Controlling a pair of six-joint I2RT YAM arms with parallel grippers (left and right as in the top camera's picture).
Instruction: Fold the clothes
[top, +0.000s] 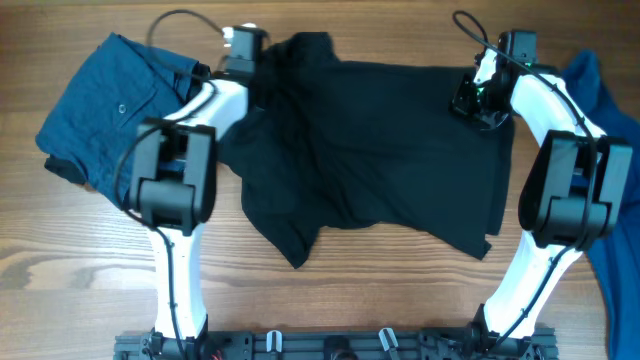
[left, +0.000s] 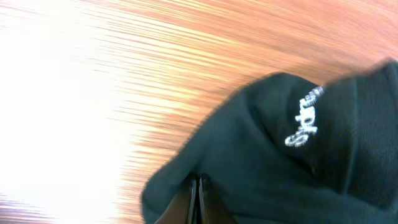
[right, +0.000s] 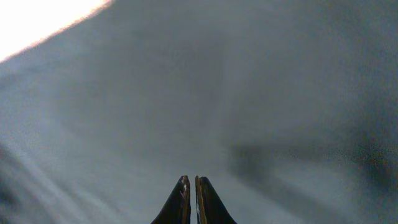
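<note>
The black T-shirt (top: 380, 150) lies spread on the surface (top: 80, 250) — left pincer (left: 196, 200) clamped on its bunched corner, right pincer (right: 191, 200) closed at the opposite corner.

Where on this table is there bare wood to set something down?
Bare wood: along the near edge in front of the black T-shirt, at the near-left corner in front of the dark blue garment, and in a thin strip along the far edge. Crowded: the middle, and the right edge under the blue shirt.
</note>
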